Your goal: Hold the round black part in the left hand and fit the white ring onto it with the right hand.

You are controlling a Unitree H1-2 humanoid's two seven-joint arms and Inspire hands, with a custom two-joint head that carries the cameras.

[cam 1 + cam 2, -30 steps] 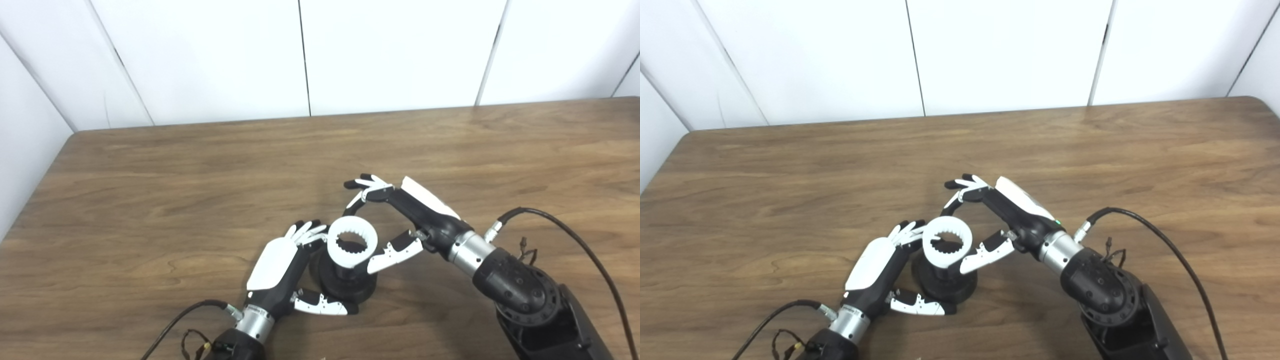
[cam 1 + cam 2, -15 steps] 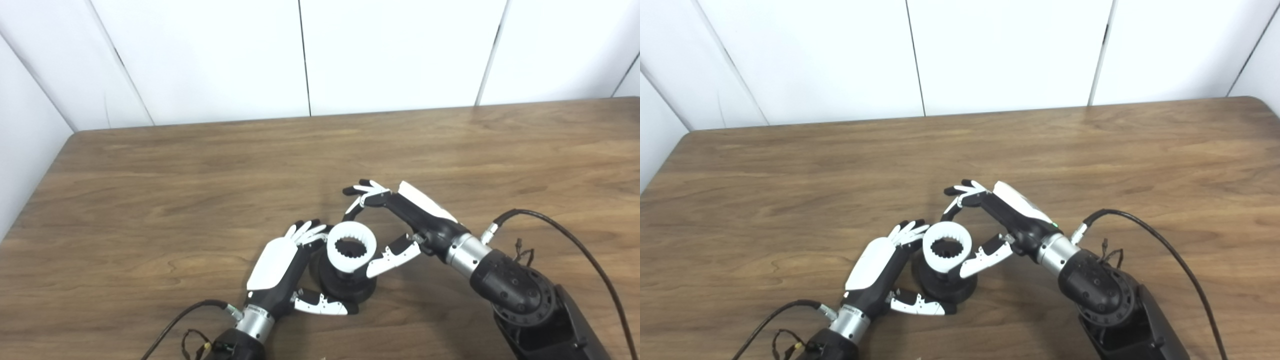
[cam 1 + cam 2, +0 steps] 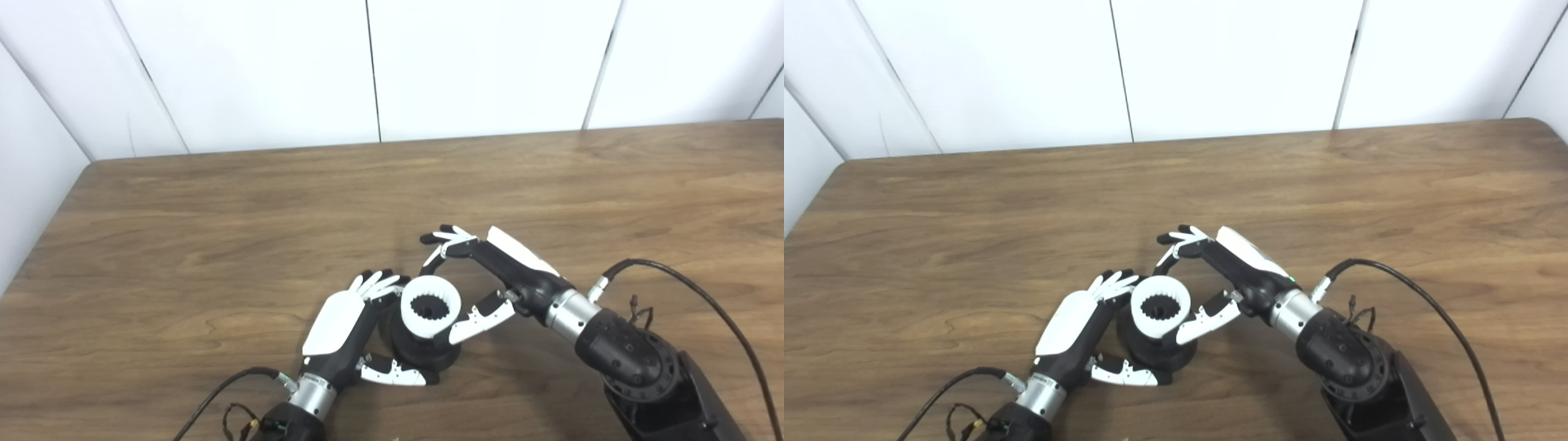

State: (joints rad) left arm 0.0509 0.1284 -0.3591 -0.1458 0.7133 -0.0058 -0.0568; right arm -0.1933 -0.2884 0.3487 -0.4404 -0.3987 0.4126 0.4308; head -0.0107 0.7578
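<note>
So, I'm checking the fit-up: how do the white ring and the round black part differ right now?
The white ring is pale, with teeth inside; the round black part is dark with a wider flared base. The ring sits on top, held by the right robot hand; the black part stands on the table, cupped by the left robot hand. Both are round and share one axis.
</note>
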